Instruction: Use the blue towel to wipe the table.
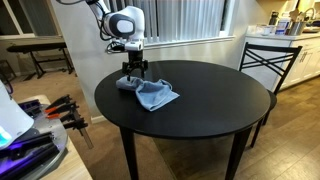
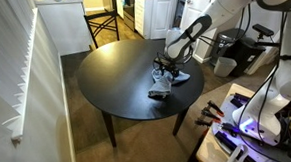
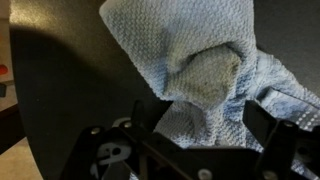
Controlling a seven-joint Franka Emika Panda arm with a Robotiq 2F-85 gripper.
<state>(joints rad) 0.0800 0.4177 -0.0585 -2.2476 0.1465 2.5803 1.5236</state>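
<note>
The blue towel [image 1: 157, 97] lies crumpled on the round black table [image 1: 215, 95], near the edge on the robot's side. It also shows in an exterior view [image 2: 167, 88] on the table [image 2: 116, 79]. My gripper [image 1: 133, 80] [image 2: 166, 69] is down at the towel's end nearest the arm. In the wrist view the towel [image 3: 200, 55] lies across the centre and right, bunched into a raised fold. My gripper [image 3: 203, 112] is open, with one dark finger on each side of the cloth. The dark table top [image 3: 60, 90] shows to the left.
A black metal chair [image 1: 266, 58] [image 2: 102, 25] stands at the table's far side. Orange-handled tools [image 1: 66, 110] lie on a stand beside the table. A white cabinet [image 2: 58, 28] and a waste bin [image 2: 224, 66] stand nearby.
</note>
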